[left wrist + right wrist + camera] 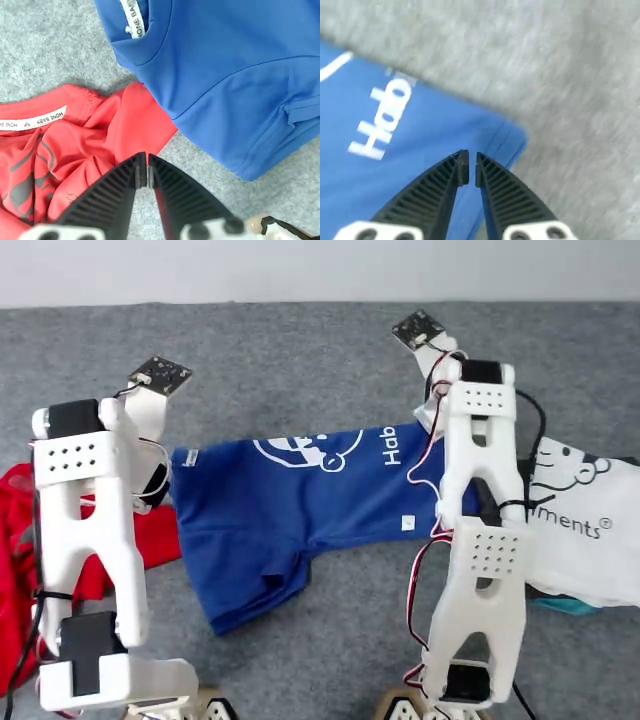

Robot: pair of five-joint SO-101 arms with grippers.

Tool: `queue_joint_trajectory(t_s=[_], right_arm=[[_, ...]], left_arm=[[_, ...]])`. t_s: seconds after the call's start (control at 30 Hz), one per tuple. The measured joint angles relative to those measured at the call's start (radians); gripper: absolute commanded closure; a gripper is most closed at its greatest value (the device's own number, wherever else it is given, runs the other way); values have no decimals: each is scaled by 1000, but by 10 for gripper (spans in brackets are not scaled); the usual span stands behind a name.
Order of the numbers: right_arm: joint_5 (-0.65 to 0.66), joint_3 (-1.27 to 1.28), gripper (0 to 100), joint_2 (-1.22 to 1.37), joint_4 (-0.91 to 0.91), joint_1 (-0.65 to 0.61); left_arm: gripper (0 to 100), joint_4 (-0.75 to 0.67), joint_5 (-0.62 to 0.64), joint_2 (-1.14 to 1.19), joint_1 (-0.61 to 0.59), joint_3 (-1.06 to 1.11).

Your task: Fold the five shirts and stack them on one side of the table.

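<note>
Five shirts lie on the grey tabletop point(300, 350). The blue shirt point(290, 510) is spread across the middle, the red shirt point(20, 530) is bunched at 9 o'clock, and the white shirt point(590, 530) lies at 3 o'clock over a black one and a teal one. A strip of teal cloth point(565, 605) shows from under the white shirt's 6 o'clock edge.

The blue shirt lies sideways with its collar toward 9 o'clock and its hem toward 3 o'clock. Its white print point(305, 450) faces up, and one sleeve point(250, 590) points toward 7 o'clock. The cloth near that sleeve is rumpled. At its 9 o'clock side the blue shirt touches the red one, which is crumpled with its neck label point(35, 120) turned up. The right arm covers the place where the blue hem nears the white shirt, so I cannot tell whether the two touch.

The left tool point(148, 172) hangs above the red shirt's edge, just beside the blue shoulder. Its jaws are pressed together to a hairline slit with no cloth between them.

The right tool point(469, 167) sits over the blue shirt's hem corner, where the blue cloth gives way to bare grey. Its jaws are drawn almost together, only a thin gap apart, and grip nothing. I cannot tell whether the right tool's tips touch the cloth below.
</note>
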Motion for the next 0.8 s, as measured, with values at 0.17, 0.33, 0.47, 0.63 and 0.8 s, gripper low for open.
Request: queue_joint_trajectory(t_s=[0.17, 0.33, 0.47, 0.63, 0.8], right_arm=[[0, -103, 965, 0, 285, -5], [-57, -81, 984, -5, 345, -18], [-68, 49, 984, -91, 345, -69], [-71, 262, 984, -256, 345, -203], [-74, 370, 963, -353, 345, -402]], left_arm=[[984, 0, 0, 0, 0, 0], [983, 0, 0, -91, 0, 0], [982, 0, 0, -183, -52, 0], [981, 0, 0, -213, -244, 0], [981, 0, -3, -213, -436, 0]])
